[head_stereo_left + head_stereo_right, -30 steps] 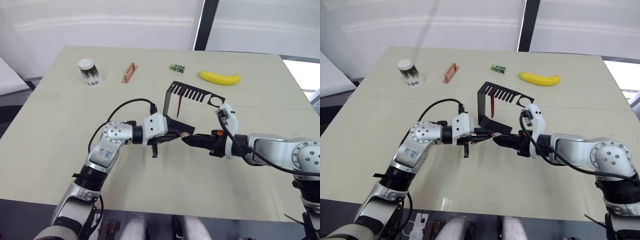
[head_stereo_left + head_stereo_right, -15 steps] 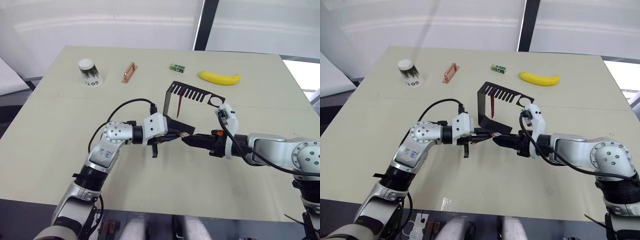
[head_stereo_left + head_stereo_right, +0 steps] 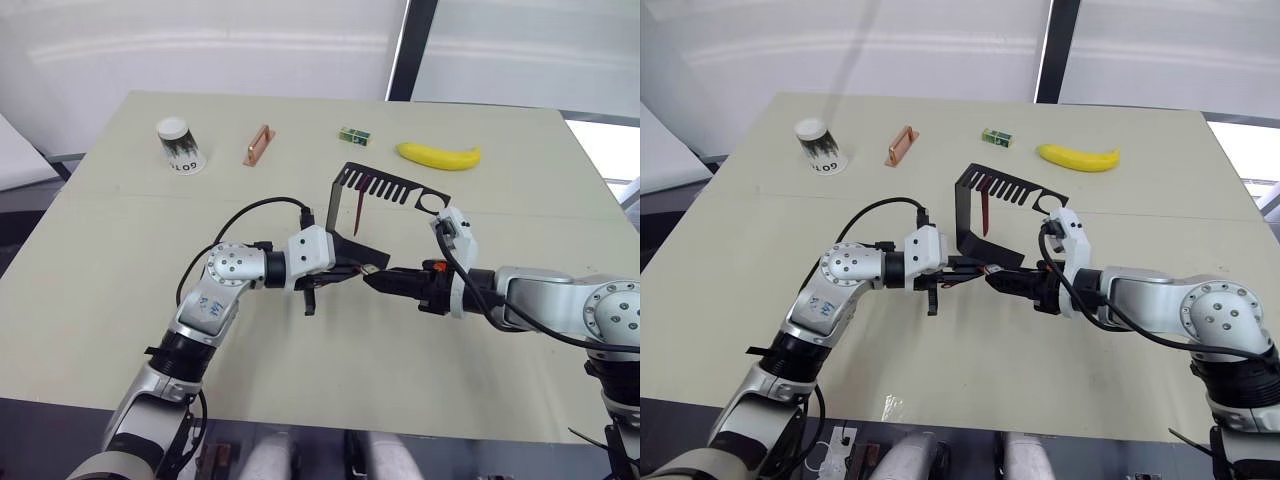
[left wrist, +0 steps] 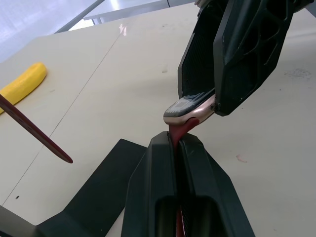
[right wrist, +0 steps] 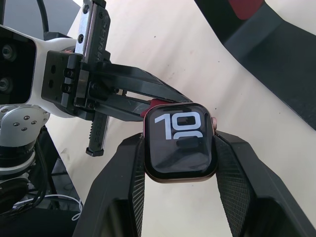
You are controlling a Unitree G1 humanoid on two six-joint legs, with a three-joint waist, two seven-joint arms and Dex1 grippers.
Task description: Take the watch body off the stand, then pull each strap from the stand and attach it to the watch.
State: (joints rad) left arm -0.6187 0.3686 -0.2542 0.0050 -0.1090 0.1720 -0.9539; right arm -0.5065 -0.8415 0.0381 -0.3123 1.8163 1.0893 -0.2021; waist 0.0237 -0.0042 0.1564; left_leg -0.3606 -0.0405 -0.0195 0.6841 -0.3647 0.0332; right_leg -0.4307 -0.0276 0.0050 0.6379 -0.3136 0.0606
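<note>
Watch point(image 5: 180, 142) clamped by its edges in right gripper point(image 5: 180, 163), just in front of stand's point(image 3: 372, 192) foot, above table point(image 3: 120, 260). Left gripper point(image 4: 180, 143) pinched shut on one red strap point(image 4: 181, 129), strap tip touching watch's edge. Second strap point(image 3: 358, 208) hanging from stand's slotted top arm. Banana point(image 3: 438, 155), cup point(image 3: 180, 145), copper bar point(image 3: 258, 144) well apart, along far side.

Item count: 1 watch body point(image 5: 180, 143), 2 straps point(image 3: 357, 211) point(image 4: 181, 132), 1 stand point(image 3: 380, 190), 1 banana point(image 3: 438, 155), 1 paper cup point(image 3: 180, 145), 1 copper-coloured bar point(image 3: 258, 145), 1 small green box point(image 3: 353, 135), 1 table point(image 3: 120, 260).
</note>
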